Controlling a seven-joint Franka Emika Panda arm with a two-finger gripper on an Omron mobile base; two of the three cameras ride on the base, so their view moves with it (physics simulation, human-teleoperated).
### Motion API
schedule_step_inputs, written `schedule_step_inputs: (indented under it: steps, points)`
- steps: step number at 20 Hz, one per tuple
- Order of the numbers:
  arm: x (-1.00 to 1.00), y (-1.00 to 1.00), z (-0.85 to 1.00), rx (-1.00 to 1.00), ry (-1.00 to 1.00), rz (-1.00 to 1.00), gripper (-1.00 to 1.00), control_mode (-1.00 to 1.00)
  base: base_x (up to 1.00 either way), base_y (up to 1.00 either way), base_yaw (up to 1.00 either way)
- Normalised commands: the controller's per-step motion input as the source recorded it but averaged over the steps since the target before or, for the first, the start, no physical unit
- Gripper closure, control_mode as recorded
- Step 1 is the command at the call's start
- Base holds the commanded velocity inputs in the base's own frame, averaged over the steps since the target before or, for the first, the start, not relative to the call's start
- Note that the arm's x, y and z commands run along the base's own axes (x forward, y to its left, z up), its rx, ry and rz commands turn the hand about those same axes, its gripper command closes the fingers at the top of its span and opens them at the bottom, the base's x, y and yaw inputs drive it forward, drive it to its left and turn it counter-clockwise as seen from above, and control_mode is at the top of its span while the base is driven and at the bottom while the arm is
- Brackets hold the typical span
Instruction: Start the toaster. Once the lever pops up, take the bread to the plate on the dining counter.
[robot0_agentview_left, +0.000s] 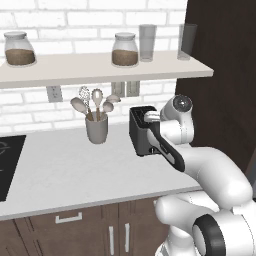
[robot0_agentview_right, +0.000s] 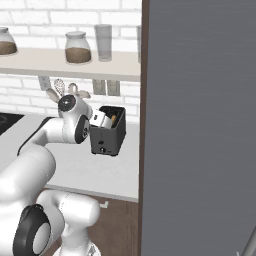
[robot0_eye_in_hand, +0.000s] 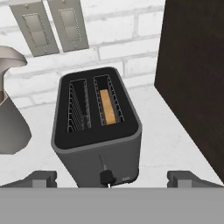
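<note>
Item: toaster (robot0_eye_in_hand: 97, 131), upright on bench (robot0_eye_in_hand: 168, 131) by dark side panel (robot0_eye_in_hand: 197, 78), long axis running away from hand (robot0_eye_in_hand: 111, 179), lever end w/ knob nearest, centred betw. wide-open, empty fingertips (robot0_eye_in_hand: 43, 178); bread (robot0_eye_in_hand: 107, 106) seated in right slot, lever judged next contact.

The toaster (robot0_eye_in_hand: 98, 131) is seen as smooth, dark, matt-looking metal or plastic, with wire grilles in its slots. The bread (robot0_eye_in_hand: 107, 106) is rendered golden and matt. A pale smooth worktop (robot0_agentview_left: 75, 170), painted white brick wall (robot0_agentview_left: 30, 107) and dark wood-grained panel (robot0_eye_in_hand: 192, 74) are shown.
</note>
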Motion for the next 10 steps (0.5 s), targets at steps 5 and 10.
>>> schedule_step_inputs:
  steps: [5, 10]
  points:
    - [0.00, 0.00, 0.00, 0.00, 0.00, 0.00, -1.00, -1.00, 0.00, 0.00, 0.00]
    - [0.00, 0.00, 0.00, 0.00, 0.00, 0.00, -1.00, -1.00, 0.00, 0.00, 0.00]
